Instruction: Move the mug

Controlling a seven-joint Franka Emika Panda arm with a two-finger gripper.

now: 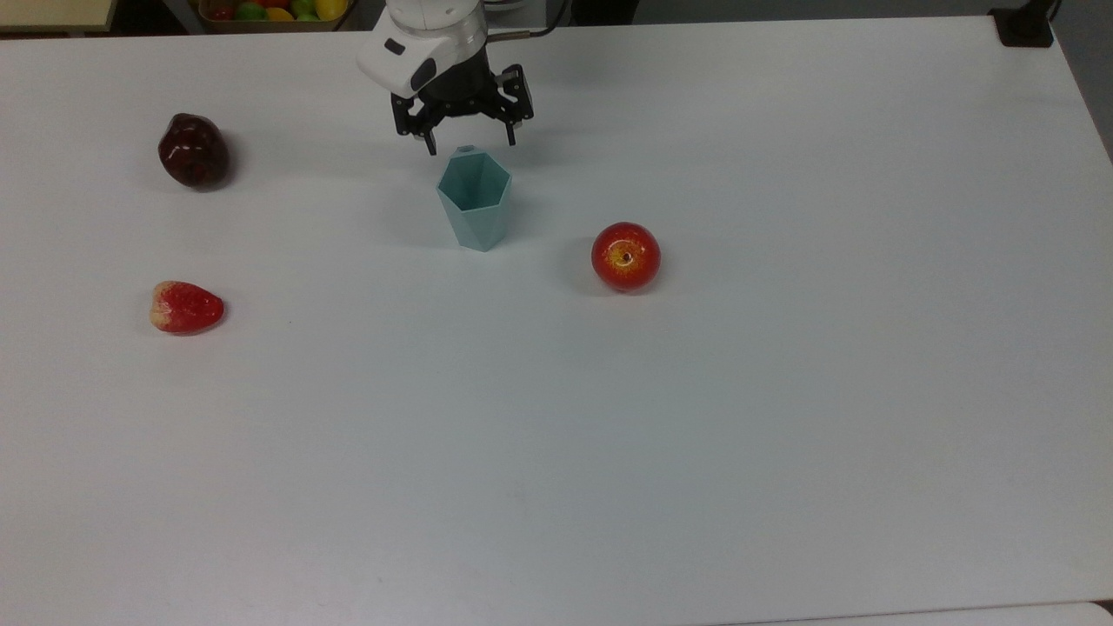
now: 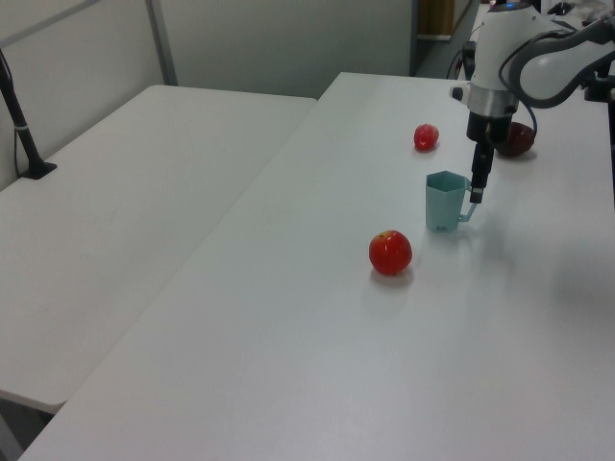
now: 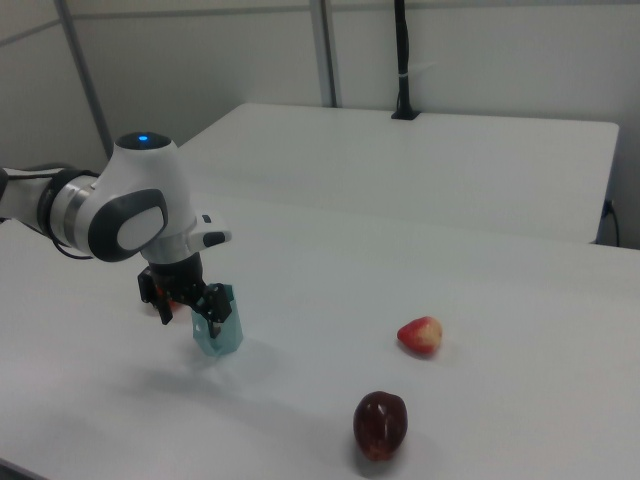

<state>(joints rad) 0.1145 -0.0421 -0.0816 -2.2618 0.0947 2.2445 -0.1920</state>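
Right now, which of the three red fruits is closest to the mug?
The bright red round apple, on the top view's right of the mug. The dark maroon fruit and the strawberry-like one lie much farther off, toward the top view's left.

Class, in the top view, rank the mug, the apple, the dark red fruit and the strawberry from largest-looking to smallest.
1. mug
2. apple and dark red fruit, too alike to separate
3. strawberry
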